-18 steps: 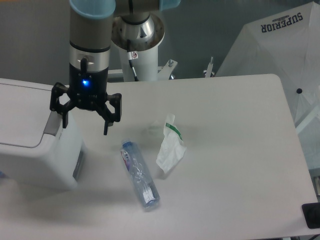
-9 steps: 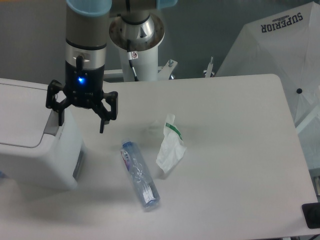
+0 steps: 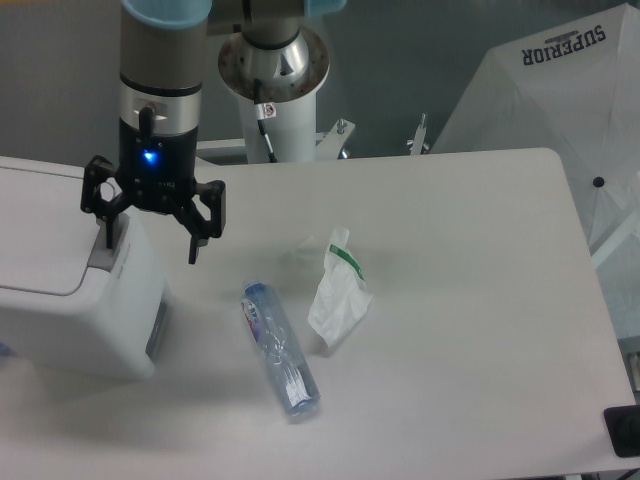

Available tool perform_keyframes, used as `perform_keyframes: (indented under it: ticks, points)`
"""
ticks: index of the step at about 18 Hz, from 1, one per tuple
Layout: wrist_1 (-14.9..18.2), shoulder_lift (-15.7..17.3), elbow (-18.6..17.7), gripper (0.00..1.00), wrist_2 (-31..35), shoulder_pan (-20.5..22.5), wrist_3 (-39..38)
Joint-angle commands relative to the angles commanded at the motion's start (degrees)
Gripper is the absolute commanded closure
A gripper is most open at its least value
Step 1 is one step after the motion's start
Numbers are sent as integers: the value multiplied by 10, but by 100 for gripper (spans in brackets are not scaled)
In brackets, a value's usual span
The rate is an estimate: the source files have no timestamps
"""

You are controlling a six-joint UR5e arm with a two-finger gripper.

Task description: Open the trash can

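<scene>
The trash can is a big white boxy bin at the table's left edge, with a flat white lid lying shut and a grey push tab at its right rim. My gripper hangs open above the bin's right end. Its left finger is over the grey tab and its right finger is out past the bin's right side. I cannot tell whether the left finger touches the tab. The gripper holds nothing.
A clear plastic bottle with a blue cap lies on the table right of the bin. A crumpled white wrapper with a green stripe lies beside it. A white umbrella stands at the far right. The arm's base is behind the table.
The gripper has moved left, so its left finger now sits over the bin's grey tab. The lid, bottle and wrapper have not moved.
</scene>
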State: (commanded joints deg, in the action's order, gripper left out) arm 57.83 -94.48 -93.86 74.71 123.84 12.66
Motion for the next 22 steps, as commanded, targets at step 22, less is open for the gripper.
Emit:
perform_keyframes:
  ticks: [22]
  points:
    - [-6, -4, 37, 0, -1, 90, 60]
